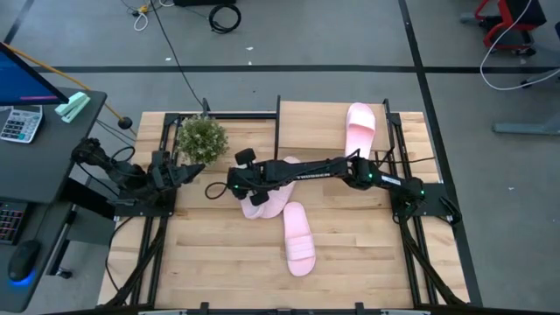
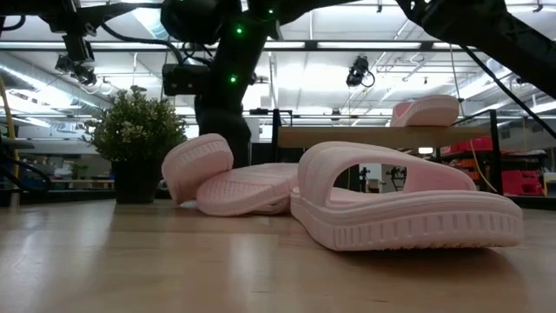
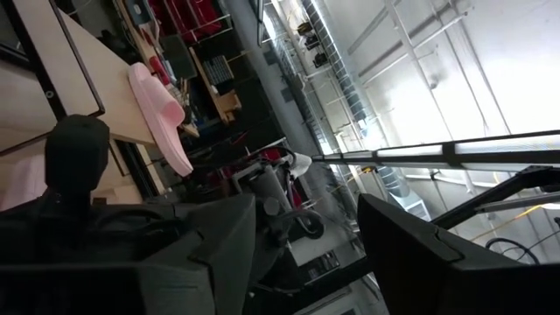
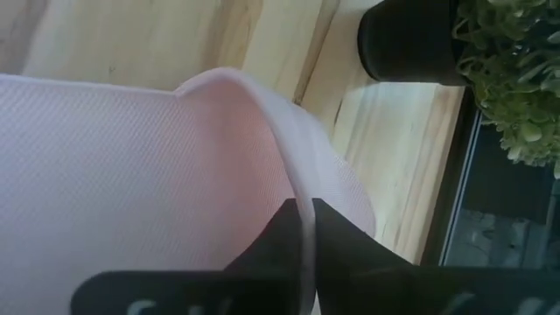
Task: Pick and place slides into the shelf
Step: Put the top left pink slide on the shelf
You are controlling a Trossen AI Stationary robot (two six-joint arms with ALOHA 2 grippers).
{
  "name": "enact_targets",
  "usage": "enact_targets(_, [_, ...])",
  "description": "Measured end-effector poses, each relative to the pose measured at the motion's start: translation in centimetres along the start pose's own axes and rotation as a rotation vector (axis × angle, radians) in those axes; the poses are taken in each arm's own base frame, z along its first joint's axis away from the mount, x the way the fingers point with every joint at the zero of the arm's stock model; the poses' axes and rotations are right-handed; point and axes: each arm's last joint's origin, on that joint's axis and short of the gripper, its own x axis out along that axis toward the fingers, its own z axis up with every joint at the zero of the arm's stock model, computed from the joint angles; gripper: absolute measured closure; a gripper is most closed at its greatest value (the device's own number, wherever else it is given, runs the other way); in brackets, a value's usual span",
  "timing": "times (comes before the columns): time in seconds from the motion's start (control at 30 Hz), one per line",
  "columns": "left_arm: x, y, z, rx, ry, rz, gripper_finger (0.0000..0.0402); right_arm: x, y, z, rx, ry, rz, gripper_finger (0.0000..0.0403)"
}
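Pink foam slide (image 4: 131,166) at frame centre: we see the right gripper (image 4: 304,229) clamped on its edge. Left gripper (image 3: 306,254), at left, stands apart, empty.

I see one pale pink slide (image 1: 360,124) lying flat on the light-wood shelf (image 1: 315,122); one (image 1: 298,238) upright mid-bench; two overlapping slides (image 1: 267,194) beside it.
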Motion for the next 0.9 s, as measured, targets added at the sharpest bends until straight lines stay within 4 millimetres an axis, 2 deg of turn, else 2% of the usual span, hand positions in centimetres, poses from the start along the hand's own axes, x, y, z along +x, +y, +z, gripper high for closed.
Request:
enact_targets(0.17, [0.0, 0.0, 0.0, 0.002, 0.001, 0.001, 0.0189, -0.9, -0.2, 0.4, -0.010, -0.011, -0.006, 0.0393])
enact_targets(0.47, [0.0, 0.1, -0.1, 0.009, 0.004, 0.005, 0.0198, -4.5, -1.5, 0.7, 0.021, -0.056, -0.028, 0.0393])
enact_targets(0.63, [0.0, 0.1, -0.1, 0.008, 0.004, 0.005, 0.0195, -7.8, -2.3, 0.9, 0.103, -0.114, -0.034, 0.0393])
enact_targets(0.9, [0.0, 0.1, -0.1, 0.008, 0.005, 0.006, 0.0197, -14.2, -3.7, 1.0, 0.291, -0.228, -0.064, 0.0393])
